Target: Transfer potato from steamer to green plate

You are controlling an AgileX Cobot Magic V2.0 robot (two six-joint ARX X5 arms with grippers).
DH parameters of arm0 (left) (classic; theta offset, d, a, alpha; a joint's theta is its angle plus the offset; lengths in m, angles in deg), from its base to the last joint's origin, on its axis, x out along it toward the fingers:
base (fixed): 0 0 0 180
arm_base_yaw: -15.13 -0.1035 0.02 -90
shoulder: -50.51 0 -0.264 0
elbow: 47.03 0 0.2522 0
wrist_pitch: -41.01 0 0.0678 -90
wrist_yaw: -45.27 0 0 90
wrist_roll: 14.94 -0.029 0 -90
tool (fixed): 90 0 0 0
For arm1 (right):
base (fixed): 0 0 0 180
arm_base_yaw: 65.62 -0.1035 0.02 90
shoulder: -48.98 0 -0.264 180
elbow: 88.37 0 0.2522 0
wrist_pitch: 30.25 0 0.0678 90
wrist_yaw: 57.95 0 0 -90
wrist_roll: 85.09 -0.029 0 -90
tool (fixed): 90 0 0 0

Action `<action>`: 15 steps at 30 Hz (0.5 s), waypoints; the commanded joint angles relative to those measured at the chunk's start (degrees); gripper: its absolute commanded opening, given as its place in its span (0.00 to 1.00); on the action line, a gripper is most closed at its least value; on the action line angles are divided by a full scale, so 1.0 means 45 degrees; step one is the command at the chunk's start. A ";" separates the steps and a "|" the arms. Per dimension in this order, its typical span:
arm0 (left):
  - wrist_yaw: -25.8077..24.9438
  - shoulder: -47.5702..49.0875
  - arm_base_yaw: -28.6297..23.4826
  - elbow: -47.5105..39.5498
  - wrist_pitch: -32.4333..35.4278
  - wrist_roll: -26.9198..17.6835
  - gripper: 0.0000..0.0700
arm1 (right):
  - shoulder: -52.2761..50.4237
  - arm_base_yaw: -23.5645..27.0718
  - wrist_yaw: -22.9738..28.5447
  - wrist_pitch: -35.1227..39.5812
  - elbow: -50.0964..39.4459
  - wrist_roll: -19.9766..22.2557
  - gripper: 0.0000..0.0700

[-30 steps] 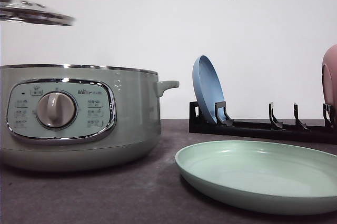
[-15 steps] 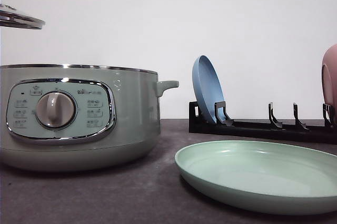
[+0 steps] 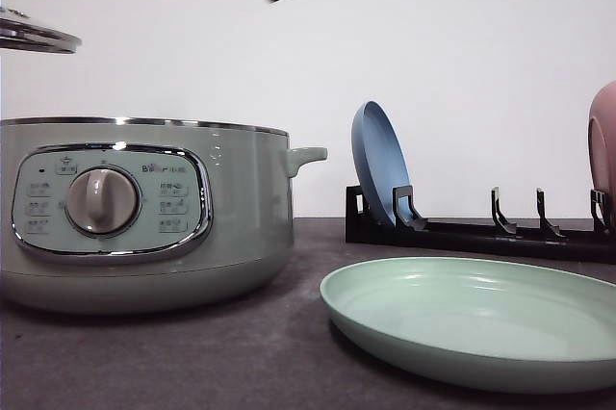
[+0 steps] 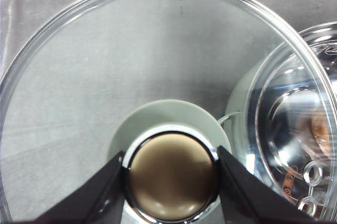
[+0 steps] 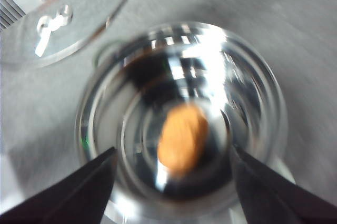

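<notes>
From the front, the steamer [image 3: 144, 213] stands open on the left, its lid [image 3: 37, 33] held up beyond its left edge, and the green plate [image 3: 472, 319] lies near on the right, bare, with free tabletop between them; a blue plate [image 3: 380, 174] stands in a rack [image 3: 481, 232] farther back. The left wrist view shows the left gripper [image 4: 171, 174] clenched on the lid's knob [image 4: 172, 175]. In the blurred right wrist view, the right gripper [image 5: 174, 182] hangs with fingers spread wide above the potato [image 5: 182, 136], which lies on the steamer's shiny floor. The potato looks firm, smooth and possibly slippery, best pinched across its narrow middle. The pot's tall wall calls for a straight lift before crossing to the plate.
</notes>
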 commanded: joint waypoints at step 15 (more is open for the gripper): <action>0.0058 0.0117 -0.0089 0.0529 0.0427 0.0156 0.00 | 0.4637 -0.1060 0.0835 0.0218 0.2694 0.0066 0.61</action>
